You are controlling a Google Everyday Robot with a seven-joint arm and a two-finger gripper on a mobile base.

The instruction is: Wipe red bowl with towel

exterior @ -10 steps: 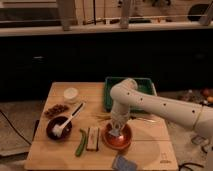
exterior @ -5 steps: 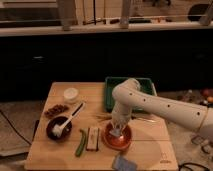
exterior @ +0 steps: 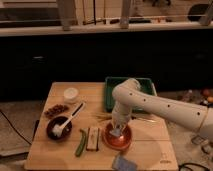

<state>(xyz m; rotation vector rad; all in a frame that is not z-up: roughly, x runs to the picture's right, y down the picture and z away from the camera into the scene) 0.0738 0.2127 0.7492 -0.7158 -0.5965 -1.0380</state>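
The red bowl (exterior: 119, 141) sits on the wooden table near its front middle. My white arm comes in from the right and bends down over it. My gripper (exterior: 118, 129) points straight down into the bowl. A small pale bluish-white towel (exterior: 118, 133) shows at the gripper's tip, against the bowl's inside. The arm hides the back part of the bowl.
A dark bowl (exterior: 58, 128) with a white utensil stands at the left. A green pepper (exterior: 80, 142) and a flat bar (exterior: 93, 138) lie beside the red bowl. A green tray (exterior: 112, 90) is behind, a white cup (exterior: 71, 94) at the back left, a blue-grey pad (exterior: 123, 163) at the front edge.
The gripper stays down in the red bowl; it has shifted only slightly, with the towel still at its tip.
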